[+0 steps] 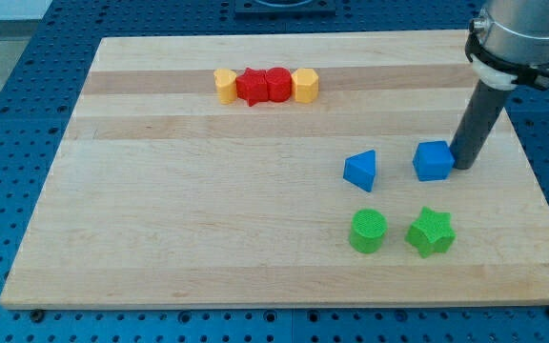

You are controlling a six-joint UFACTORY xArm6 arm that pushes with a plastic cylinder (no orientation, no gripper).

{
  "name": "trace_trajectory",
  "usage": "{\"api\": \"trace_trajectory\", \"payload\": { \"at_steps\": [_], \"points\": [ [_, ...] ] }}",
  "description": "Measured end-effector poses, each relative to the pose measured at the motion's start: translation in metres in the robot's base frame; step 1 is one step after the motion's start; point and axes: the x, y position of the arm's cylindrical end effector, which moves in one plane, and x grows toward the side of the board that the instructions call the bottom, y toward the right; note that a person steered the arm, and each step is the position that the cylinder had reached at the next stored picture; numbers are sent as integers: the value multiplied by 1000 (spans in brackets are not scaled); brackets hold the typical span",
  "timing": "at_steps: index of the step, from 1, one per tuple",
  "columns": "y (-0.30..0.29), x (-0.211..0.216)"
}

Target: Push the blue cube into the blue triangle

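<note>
The blue cube [433, 161] sits on the wooden board [208, 210] at the view's right of centre. The blue triangle [361, 170] lies a short gap to its left, not touching it. My tip [463, 165] is the lower end of the dark rod, right against the cube's right side. The rod rises from there toward the view's top right.
A green cylinder [368, 232] and a green star [431, 232] sit below the blue blocks. Near the view's top, a row runs left to right: a yellow block [225, 85], a red star [252, 88], a red block [277, 84], a yellow block [305, 84].
</note>
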Motion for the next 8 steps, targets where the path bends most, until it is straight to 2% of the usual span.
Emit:
{"api": "trace_trajectory", "payload": {
  "at_steps": [5,8],
  "points": [
    [-9,0],
    [-66,1]
  ]
}}
